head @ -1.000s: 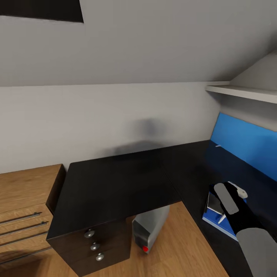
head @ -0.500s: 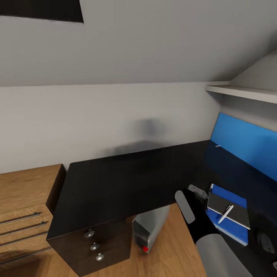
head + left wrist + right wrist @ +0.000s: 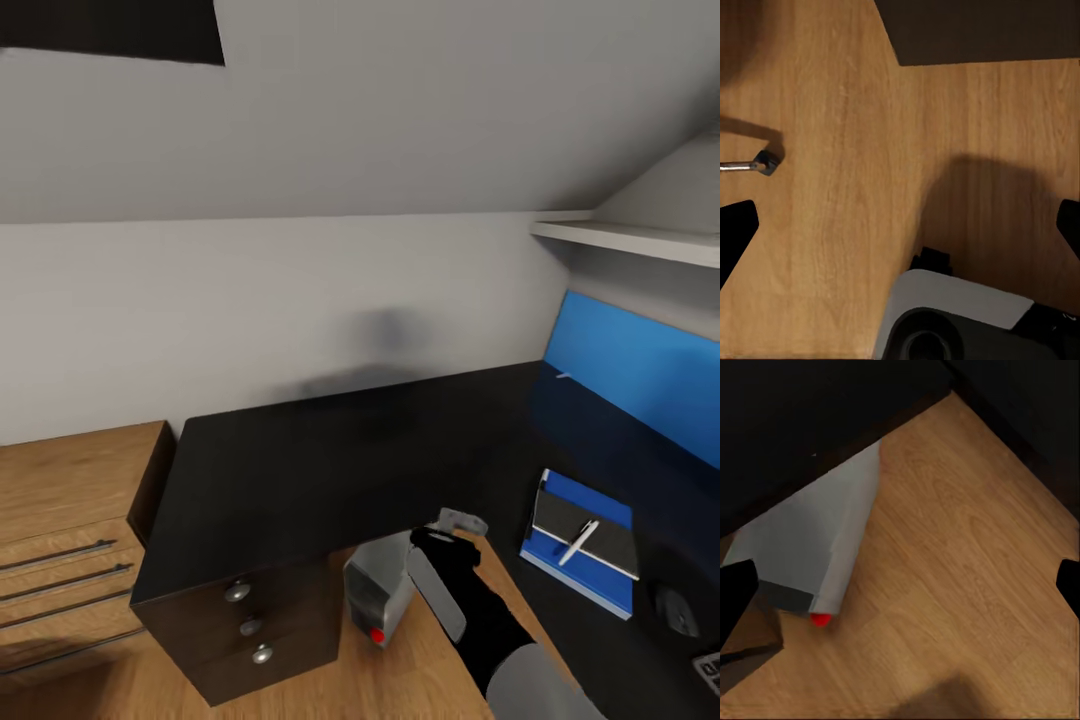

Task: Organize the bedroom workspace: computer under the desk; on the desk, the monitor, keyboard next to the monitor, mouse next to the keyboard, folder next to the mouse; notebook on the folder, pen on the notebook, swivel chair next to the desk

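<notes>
The desk takes up much of the lower half of what I see, its glossy black top running from the centre out to 4 o'clock, with three round silver knobs on the drawers at 7 o'clock. A light-wood chest stands just beside it at 8 o'clock. The computer sits on the wooden floor under the desk edge at about 6 o'clock, red dot facing out. On the desk at 4 o'clock lies the blue folder, a dark notebook on top of it and the white pen lying across the notebook. A dark mouse rests just beyond the folder's near corner, and a sliver of keyboard shows at the frame's edge.

The right gripper hangs over the floor at 5 o'clock, just beside the computer; its wrist view has the finger tips spread wide, holding nothing. The left gripper likewise has its fingers far apart above bare floor.
</notes>
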`<state>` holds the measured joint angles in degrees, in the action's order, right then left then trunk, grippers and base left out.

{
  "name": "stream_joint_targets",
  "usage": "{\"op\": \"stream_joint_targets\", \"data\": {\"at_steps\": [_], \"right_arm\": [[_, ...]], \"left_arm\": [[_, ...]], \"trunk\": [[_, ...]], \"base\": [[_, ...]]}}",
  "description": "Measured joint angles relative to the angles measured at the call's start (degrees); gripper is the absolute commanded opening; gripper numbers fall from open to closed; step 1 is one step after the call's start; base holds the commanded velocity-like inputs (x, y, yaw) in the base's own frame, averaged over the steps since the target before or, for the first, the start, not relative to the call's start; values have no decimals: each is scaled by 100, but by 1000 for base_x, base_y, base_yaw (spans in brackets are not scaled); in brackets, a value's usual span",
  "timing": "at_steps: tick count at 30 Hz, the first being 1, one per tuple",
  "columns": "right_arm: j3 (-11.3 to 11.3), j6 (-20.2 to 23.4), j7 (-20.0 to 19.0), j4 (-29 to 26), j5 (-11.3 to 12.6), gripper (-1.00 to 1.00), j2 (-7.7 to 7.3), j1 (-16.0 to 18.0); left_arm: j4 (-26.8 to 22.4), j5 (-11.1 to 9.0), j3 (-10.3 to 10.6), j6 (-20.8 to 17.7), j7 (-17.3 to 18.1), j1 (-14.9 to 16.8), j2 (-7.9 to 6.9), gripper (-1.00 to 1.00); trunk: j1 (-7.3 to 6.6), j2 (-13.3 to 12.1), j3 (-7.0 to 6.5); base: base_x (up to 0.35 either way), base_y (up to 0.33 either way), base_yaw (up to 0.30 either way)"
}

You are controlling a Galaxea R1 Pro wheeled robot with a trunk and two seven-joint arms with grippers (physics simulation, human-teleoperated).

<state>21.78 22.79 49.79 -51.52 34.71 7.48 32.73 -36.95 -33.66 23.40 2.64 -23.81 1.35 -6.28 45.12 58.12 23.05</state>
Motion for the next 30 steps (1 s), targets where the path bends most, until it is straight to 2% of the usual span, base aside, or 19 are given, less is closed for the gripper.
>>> {"op": "stream_joint_targets", "data": {"at_steps": [3,4,5,6,7,8,9,10,12,15,17,20,21,22,25,30], "right_arm": [[343,-202,-21,40,-9,100,-26,-268],[1051,-1153,-362,675,-52,100,-120,-455],[1377,-1634,-553,1177,-85,100,-137,-1009],[1480,-1759,-609,1301,-101,100,-137,-1132],[1585,-1864,-660,1408,-144,100,-135,-915],[1966,-2203,-795,1809,-187,100,-132,-911],[2373,-2782,-1013,2545,-197,100,-133,-918],[2420,-3094,-1340,3070,-187,100,-121,-918],[2455,-3589,-2036,3709,-203,100,-108,-916],[2456,-3894,-2482,4175,-206,100,-118,-914],[2447,-3962,-2583,4371,-192,100,-142,-913],[2446,-4127,-2657,4750,-176,100,-164,-914],[2445,-4410,-2711,4981,-162,100,-152,-932],[2460,-4466,-2723,5014,-167,100,-142,-958],[2462,-4535,-2736,5050,-166,100,-130,-1011],[2449,-4550,-2739,5072,-153,100,-157,-1037]], "left_arm": [[0,0,-86,-2,0,0,-4,100],[1,-1,-117,-1,0,1,5,100],[-1,-1,-131,-2,0,0,-2,100],[0,-1,-142,-2,0,0,-5,100],[4,-2,-157,-1,0,0,-6,100],[20,-2,-294,-1,-1,0,-9,100],[86,0,-736,5,-3,1,-11,100],[99,-5,-915,3,2,1,-9,100],[155,-10,-1090,5,2,0,-5,100],[417,-7,-1159,31,9,1,3,100],[569,-7,-1194,243,8,1,8,100],[1072,-6,-1179,870,44,1,30,100],[1684,-16,-1176,1329,514,-4,41,100],[1885,-20,-1180,1438,728,1,42,100],[2243,-35,-1199,1597,1145,1,42,100],[2392,-40,-1215,1647,1280,1,42,100]], "trunk": [[0,0,0],[1,-1,-1],[1,0,1],[0,0,1],[0,0,-1],[0,0,1],[0,0,1],[1,0,1],[0,-1,0],[0,0,0],[0,0,0],[0,0,1],[0,1,1],[-1,1,-2],[-3,1,-10],[-3,1,-19]], "base": [[-330,0,0],[-336,0,0],[-336,0,0],[-336,0,0],[-336,0,0],[-336,0,0],[-337,0,0],[-337,0,0],[-336,0,0],[-336,0,0],[-336,0,0],[-305,-51,25],[-164,-84,134],[-105,-54,178],[-48,-25,224],[-11,-6,263]]}}
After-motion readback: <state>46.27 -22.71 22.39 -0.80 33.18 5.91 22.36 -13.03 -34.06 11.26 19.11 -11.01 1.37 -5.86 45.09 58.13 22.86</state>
